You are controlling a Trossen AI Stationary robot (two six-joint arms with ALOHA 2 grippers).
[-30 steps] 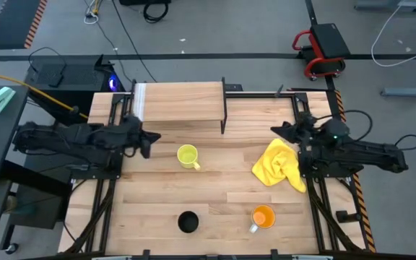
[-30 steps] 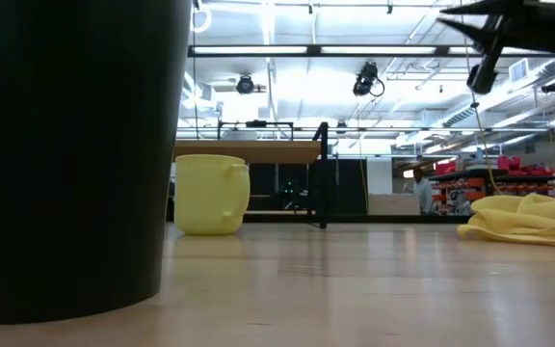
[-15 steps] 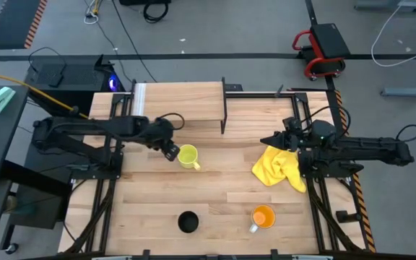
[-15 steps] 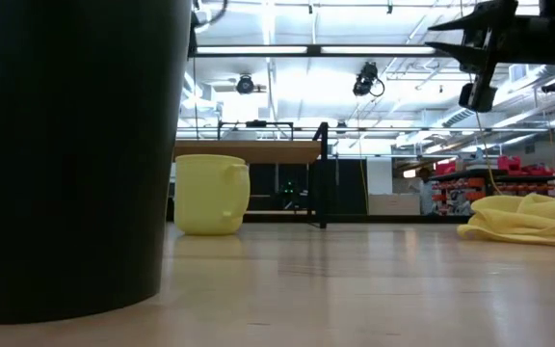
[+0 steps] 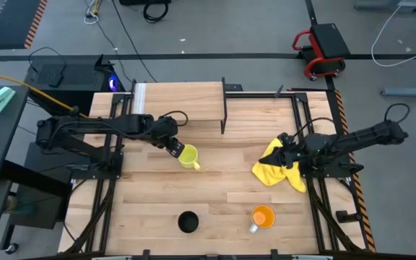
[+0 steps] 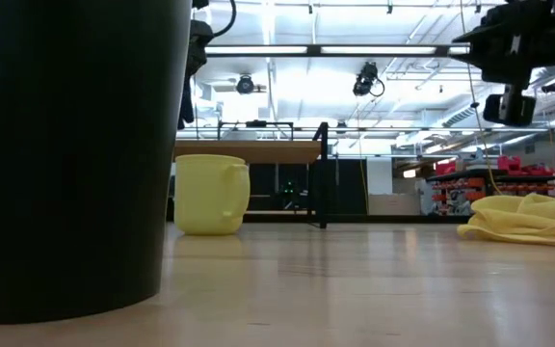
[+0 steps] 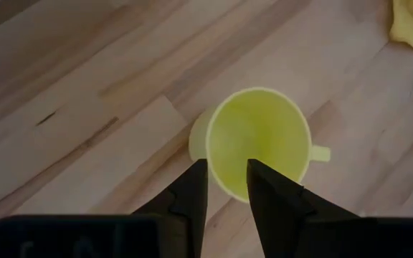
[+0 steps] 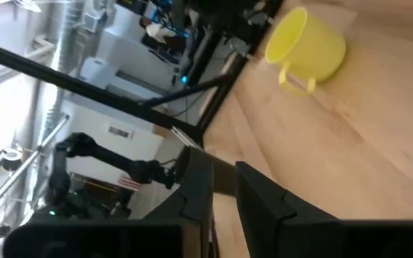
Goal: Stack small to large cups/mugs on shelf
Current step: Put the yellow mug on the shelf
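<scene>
Left gripper (image 5: 175, 147): mine, hanging at the near rim of the round yellow mug with a handle (image 5: 188, 156); in the left wrist view my two dark fingers (image 7: 191, 192) stand a narrow gap apart, holding nothing, their tips over the mug's rim (image 7: 257, 142).
Yellow mug: upright on the light-wood plank tabletop (image 5: 215, 191), just in front of the shelf, handle pointing toward the front of the table.
Shelf (image 5: 179, 103): a small raised light-wood board on thin black legs, at the back of the table; nothing stands on it.
Tall black cup (image 5: 188, 221): upright near the front edge, well apart from both arms.
Crumpled yellow cloth (image 5: 277, 166): lying at the right side of the table, no part of the stacking.
Right gripper (image 5: 284, 140): mine, held over the cloth, fingertips toward its left edge; its fingers (image 8: 196, 183) show a small gap and grip nothing.
Orange mug with a pale handle (image 5: 263, 217): upright at the front right, untouched.
Step in hand: I judge the first pick is starting, on the yellow mug.
Next move: I would lower so one finger goes inside the rim and one outside, pinch the wall, then lift it to the shelf.
</scene>
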